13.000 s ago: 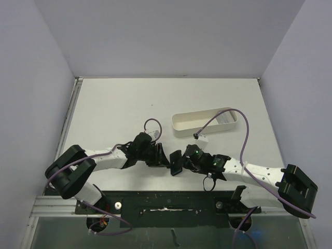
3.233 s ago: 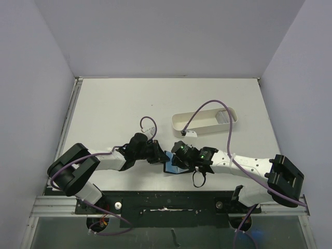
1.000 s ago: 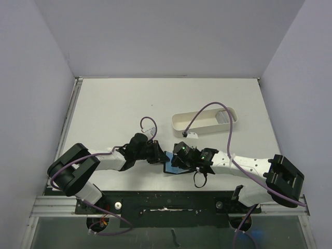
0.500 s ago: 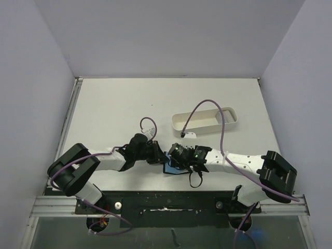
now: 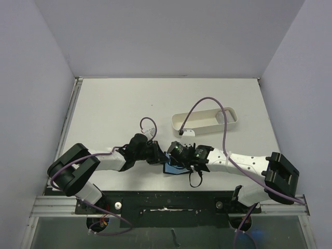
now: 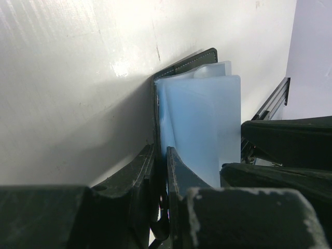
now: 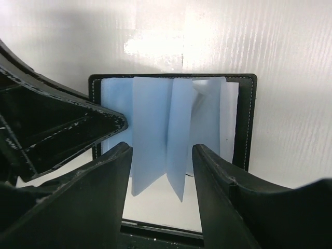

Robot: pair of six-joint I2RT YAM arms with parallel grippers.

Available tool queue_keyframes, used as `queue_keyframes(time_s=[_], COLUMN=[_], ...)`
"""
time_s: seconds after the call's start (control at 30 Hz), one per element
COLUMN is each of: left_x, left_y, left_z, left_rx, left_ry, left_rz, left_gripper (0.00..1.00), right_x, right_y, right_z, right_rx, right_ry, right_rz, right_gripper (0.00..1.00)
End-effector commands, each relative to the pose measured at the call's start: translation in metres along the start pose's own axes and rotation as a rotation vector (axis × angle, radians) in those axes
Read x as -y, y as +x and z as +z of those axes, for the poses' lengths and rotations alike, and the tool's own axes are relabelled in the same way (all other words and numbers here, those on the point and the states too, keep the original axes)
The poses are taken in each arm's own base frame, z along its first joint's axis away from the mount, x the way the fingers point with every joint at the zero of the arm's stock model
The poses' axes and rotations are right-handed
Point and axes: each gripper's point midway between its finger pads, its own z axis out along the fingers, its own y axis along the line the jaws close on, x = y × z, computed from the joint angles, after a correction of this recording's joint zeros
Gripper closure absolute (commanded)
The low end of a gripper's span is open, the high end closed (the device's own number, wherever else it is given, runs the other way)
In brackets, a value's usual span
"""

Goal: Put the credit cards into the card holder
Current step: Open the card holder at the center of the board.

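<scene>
While both arms meet at the near middle of the surface (image 5: 119,104), the top view shows the card holder (image 5: 174,169) lying open there with a bit of blue showing. The left hand (image 5: 158,154) comes at it from the left and the right hand (image 5: 174,154) from the right, and the two nearly touch. Farther back and to the right stands a long white tray (image 5: 179,124), well apart from the card holder. A greyish flat shape (image 5: 223,117) lies in the tray's right end, too small to tell what it is.

From the left wrist, the left hand (image 6: 160,155) is pinched tight on the edge of the card holder's black cover (image 6: 181,62). The pale blue pockets (image 6: 199,124) fan out beside it, and the right hand's dark fingers (image 6: 282,142) sit at their far side.

From the right wrist, the right hand (image 7: 162,150) stands about half open with the loose blue pocket leaves between its fingers. Whether it presses on them I cannot tell. The left hand (image 7: 78,129) grips the left side of the cover.
</scene>
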Motion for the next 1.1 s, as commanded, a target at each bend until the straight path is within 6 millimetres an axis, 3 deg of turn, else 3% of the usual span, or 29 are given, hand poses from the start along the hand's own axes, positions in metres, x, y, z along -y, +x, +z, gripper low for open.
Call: queue_keyframes(time_s=[0.0, 0.27, 0.47, 0.7, 0.9, 1.07], left_x=[0.017, 0.019, 0.019, 0.018, 0.02, 0.021], left_y=[-0.01, -0.011, -0.011, -0.01, -0.012, -0.014], left_z=[-0.002, -0.002, -0.003, -0.003, -0.005, -0.009], left_rx=[0.034, 0.035, 0.037, 0.036, 0.05, 0.07], left_ry=[0.055, 0.057, 0.056, 0.055, 0.058, 0.059], left_rz=[0.045, 0.046, 0.046, 0.042, 0.023, 0.011], left_gripper=[0.93, 0.93, 0.93, 0.93, 0.83, 0.76], right_x=[-0.009, -0.014, -0.023, -0.022, -0.009, 0.002], right_y=[-0.018, -0.03, -0.036, -0.024, -0.018, -0.014], right_z=[-0.01, -0.022, -0.028, -0.013, 0.001, 0.007], right_rx=[0.059, 0.083, 0.103, 0.074, 0.064, 0.048], right_ry=[-0.052, -0.071, -0.117, -0.121, -0.105, -0.112], right_rz=[0.034, 0.043, 0.051, 0.053, 0.101, 0.137], right_gripper=[0.5, 0.47, 0.55, 0.55, 0.72, 0.79])
